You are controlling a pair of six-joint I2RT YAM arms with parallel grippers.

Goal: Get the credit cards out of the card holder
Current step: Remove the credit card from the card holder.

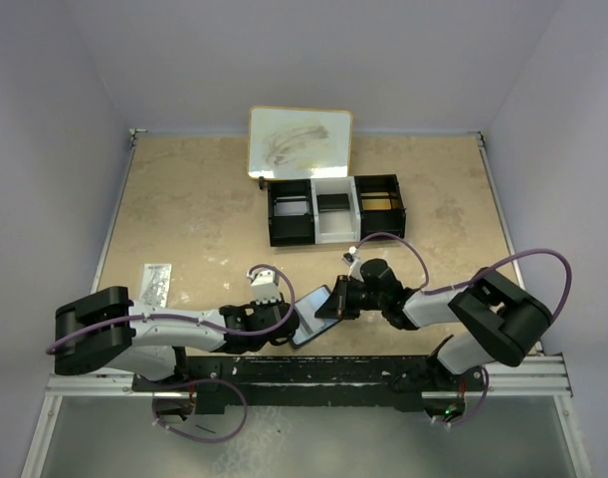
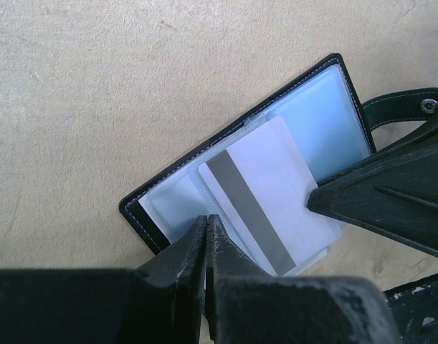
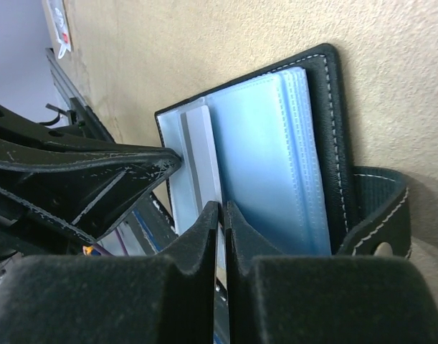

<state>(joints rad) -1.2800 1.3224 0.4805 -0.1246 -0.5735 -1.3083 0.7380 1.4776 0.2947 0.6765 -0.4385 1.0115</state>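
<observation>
The black card holder (image 1: 311,317) lies open between both grippers, its shiny blue pockets (image 2: 326,115) facing up. A white credit card (image 2: 269,186) with a grey stripe sticks partway out of a pocket. My left gripper (image 2: 206,218) is shut on the near edge of the holder's clear pocket leaf. From the opposite side, my right gripper (image 3: 222,208) is closed on the card's (image 3: 201,154) free edge, and one of its fingers (image 2: 376,197) shows in the left wrist view. The snap tab (image 2: 405,107) hangs loose at the right.
A black-and-white three-compartment tray (image 1: 335,207) stands at the back centre, with a small whiteboard (image 1: 300,141) behind it. A silvery patterned card (image 1: 157,284) lies on the table at the left. Walls close in on three sides.
</observation>
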